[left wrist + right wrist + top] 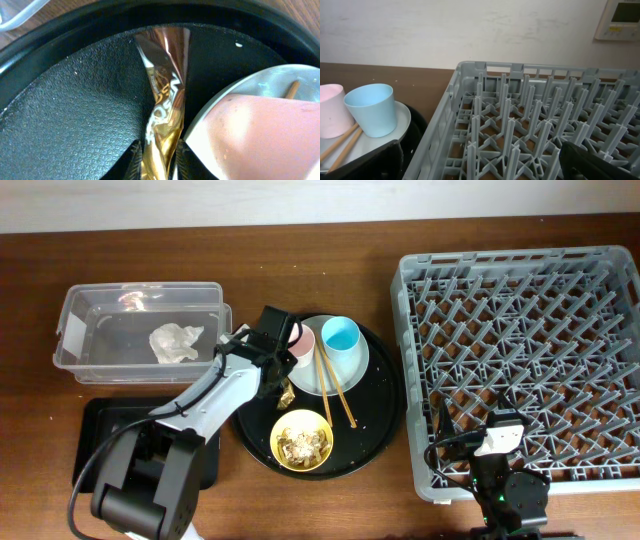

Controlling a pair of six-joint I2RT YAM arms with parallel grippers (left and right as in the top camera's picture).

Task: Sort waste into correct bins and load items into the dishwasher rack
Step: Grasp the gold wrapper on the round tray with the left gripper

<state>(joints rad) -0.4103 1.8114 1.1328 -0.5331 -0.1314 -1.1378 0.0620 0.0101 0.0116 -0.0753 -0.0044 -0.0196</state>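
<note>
Your right jaws stand wide apart over the rack's [520, 310] near edge. On the round tray [385, 405], left side, just beside the pink cup [260, 135], your left jaws are closing around the wrapper [162, 100].

No legible text anywhere.

- Gold-brown wrapper [165, 100], left wrist view: pale printed marks along the twisted foil, too distorted by creases and glare to make out a single letter with confidence.
- White label [68, 332] on the left end of the clear tub [140, 290], overhead view: appears blank, or too small to tell any print.
- Wall panel [617, 19], top right corner of the right wrist view: pale casing with a greyish display window and faint marks below it, all blurred; no digits or words readable.

No brand, number or sign seen on the cups, bowl, plate, rack or trays.
</note>
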